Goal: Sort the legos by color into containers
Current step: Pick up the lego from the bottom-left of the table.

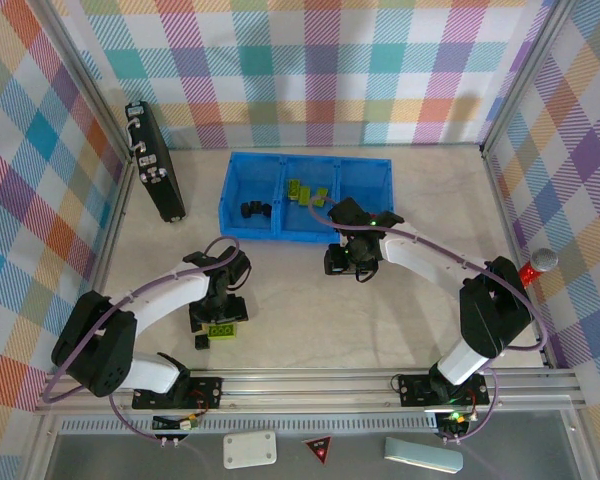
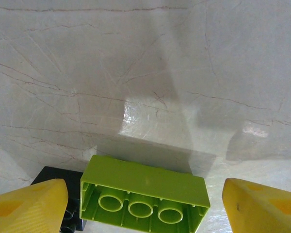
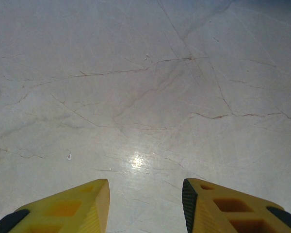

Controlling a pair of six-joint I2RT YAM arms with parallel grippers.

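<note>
**Left gripper spread around a green brick; right gripper held nothing**

The left gripper [image 2: 143, 194] stood wide open near the front-left part of the tabletop [image 1: 310, 320]. Its yellow fingers [image 2: 29, 206] sat on either side of a lime-green brick [image 2: 145, 196], with a gap showing on both sides, so the brick was not gripped. The brick lay on the tabletop with its hollow underside and three round tubes facing the wrist camera. A black brick [image 2: 73, 194] lay just beside its left end, partly hidden behind the left finger. From above, this pair sat close to the front edge, left of centre, the black one nearer the front-left corner.

The right gripper [image 3: 144, 194] was partly open, with nothing between its fingers and bare tabletop beneath. It hovered near the middle of the tabletop, just in front of the near wall of the blue tray [image 1: 280, 234].

The tray lay along the far edge, around centre. Its left compartment held black bricks [image 1: 258, 210] and its middle compartment held green bricks [image 1: 306, 192]. A black case [image 1: 155, 160] lay by the far-left corner, well apart from the tray.
</note>
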